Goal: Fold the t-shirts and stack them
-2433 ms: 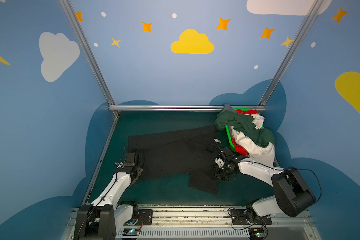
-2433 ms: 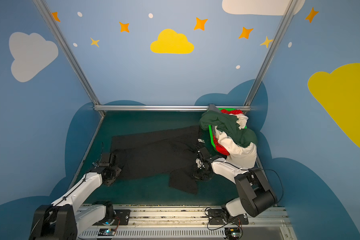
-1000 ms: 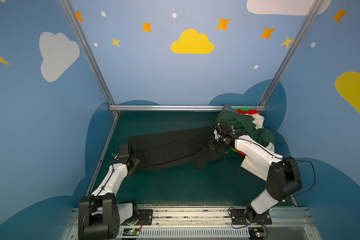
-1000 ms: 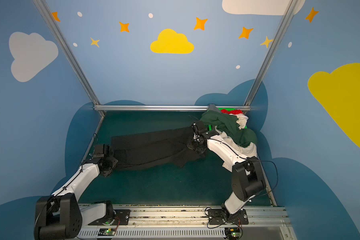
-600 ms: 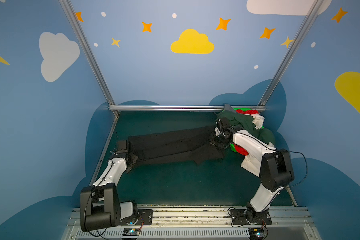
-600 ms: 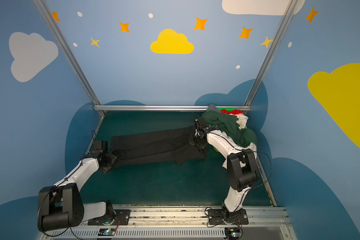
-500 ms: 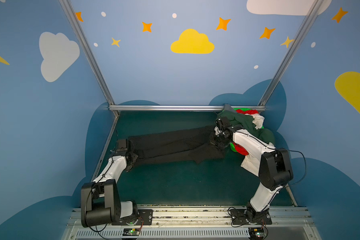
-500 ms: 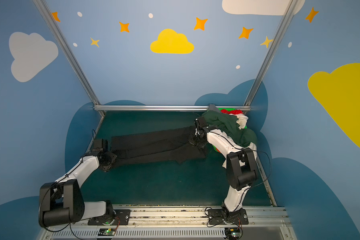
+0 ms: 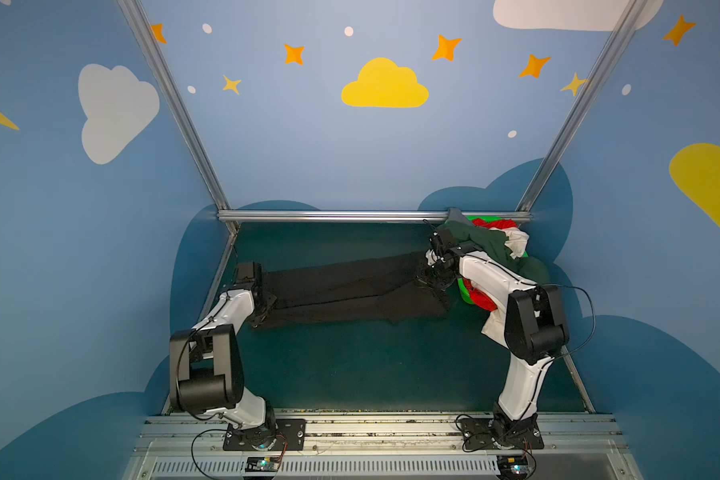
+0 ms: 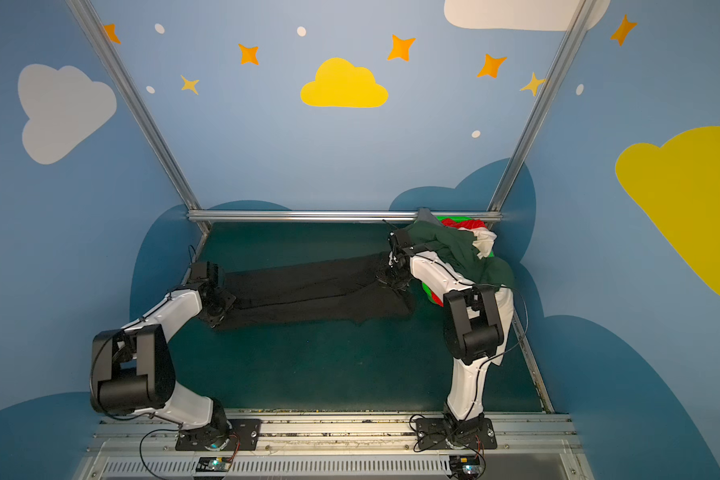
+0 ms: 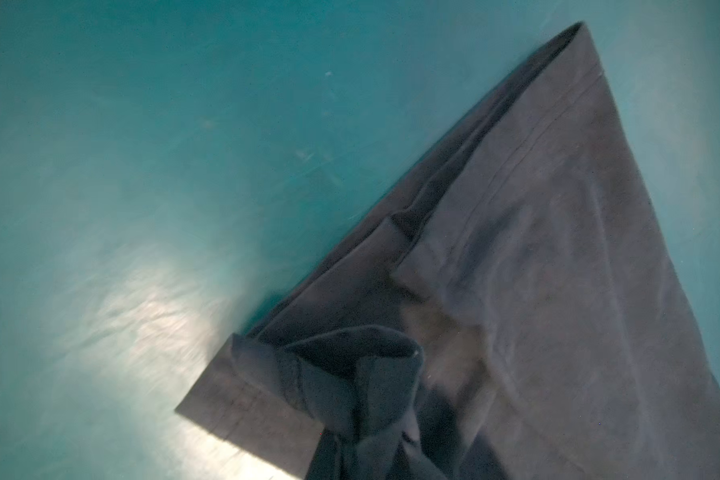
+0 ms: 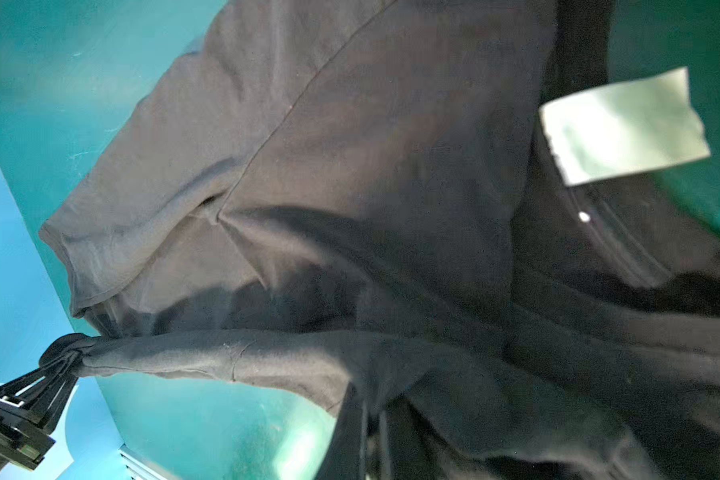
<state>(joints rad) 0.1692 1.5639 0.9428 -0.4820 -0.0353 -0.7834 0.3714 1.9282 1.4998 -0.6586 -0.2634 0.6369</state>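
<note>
The black t-shirt (image 9: 350,286) (image 10: 308,291) lies as a long narrow folded band across the back half of the green table. My left gripper (image 9: 266,304) (image 10: 219,306) is shut on its left end; the right wrist view shows that gripper (image 12: 65,357) pinching a bunched corner. My right gripper (image 9: 433,277) (image 10: 393,277) is shut on the right end, where the cloth (image 12: 350,166) gathers at the jaws. A white label (image 12: 624,124) shows by the collar. The left wrist view shows the hem corner (image 11: 537,249) folded over. Dark green (image 9: 489,245), white (image 9: 516,243) and red (image 9: 481,297) t-shirts are heaped at the back right.
The heap sits in a bright green basket (image 9: 463,291) in the back right corner, close behind my right gripper. A metal rail (image 9: 350,216) runs along the back edge, and blue walls close in both sides. The front half of the table (image 9: 371,365) is bare mat.
Both grippers have carried the shirt's near edge toward the back, folding the spread shirt into a narrow band. Over the last half second the left arm has moved toward the back, the right arm only slightly.
</note>
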